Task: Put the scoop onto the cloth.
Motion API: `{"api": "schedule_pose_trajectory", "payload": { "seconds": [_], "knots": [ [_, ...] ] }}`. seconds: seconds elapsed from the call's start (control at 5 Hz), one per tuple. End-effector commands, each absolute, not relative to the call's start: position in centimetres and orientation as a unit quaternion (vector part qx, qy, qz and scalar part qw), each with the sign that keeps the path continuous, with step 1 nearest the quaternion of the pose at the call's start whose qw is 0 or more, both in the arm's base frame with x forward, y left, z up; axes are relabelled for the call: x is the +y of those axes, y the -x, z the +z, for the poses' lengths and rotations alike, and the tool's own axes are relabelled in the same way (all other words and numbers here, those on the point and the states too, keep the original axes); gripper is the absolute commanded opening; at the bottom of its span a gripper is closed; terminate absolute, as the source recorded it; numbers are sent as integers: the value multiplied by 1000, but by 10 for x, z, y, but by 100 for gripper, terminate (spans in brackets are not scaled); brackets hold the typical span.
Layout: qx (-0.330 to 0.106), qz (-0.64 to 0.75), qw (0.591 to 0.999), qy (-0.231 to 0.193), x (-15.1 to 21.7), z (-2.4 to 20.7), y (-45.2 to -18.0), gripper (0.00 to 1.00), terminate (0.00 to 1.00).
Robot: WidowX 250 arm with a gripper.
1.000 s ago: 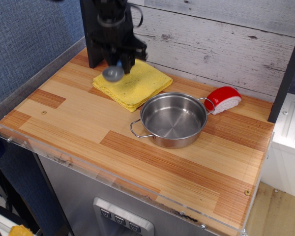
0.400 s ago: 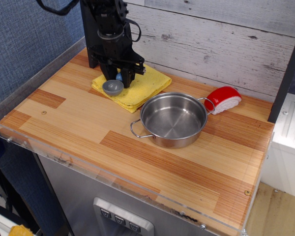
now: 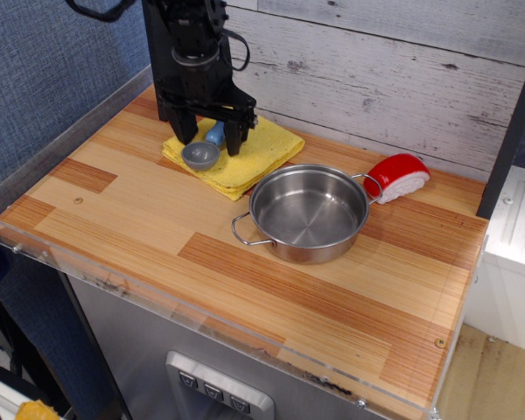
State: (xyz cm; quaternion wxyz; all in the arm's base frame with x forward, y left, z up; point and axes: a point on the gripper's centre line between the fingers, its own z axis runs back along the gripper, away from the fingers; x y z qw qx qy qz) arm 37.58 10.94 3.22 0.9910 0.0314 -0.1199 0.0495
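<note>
The scoop (image 3: 203, 152), with a round grey bowl and a short light-blue handle, lies on the front left part of the folded yellow cloth (image 3: 254, 154) at the back left of the wooden table. My black gripper (image 3: 212, 136) stands over it with its two fingers spread wide, one on each side of the blue handle and apart from it. The gripper is open and holds nothing. The arm hides the back left part of the cloth.
A steel two-handled pot (image 3: 309, 213) stands just right and in front of the cloth. A red-and-white curved piece (image 3: 400, 176) lies behind the pot at the right. A plank wall runs along the back; a raised acrylic lip edges the table front.
The gripper came down with the scoop onto the cloth, then opened its fingers and let go. The scoop now rests on the cloth.
</note>
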Motion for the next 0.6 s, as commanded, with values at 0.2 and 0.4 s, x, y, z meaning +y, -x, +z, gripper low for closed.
{"api": "schedule_pose_trajectory", "payload": {
  "seconds": [0.2,0.4],
  "knots": [
    [-211,57,975,-29,98,143,-375,100,0],
    [-213,54,975,-15,89,160,-368,100,0]
  ]
}}
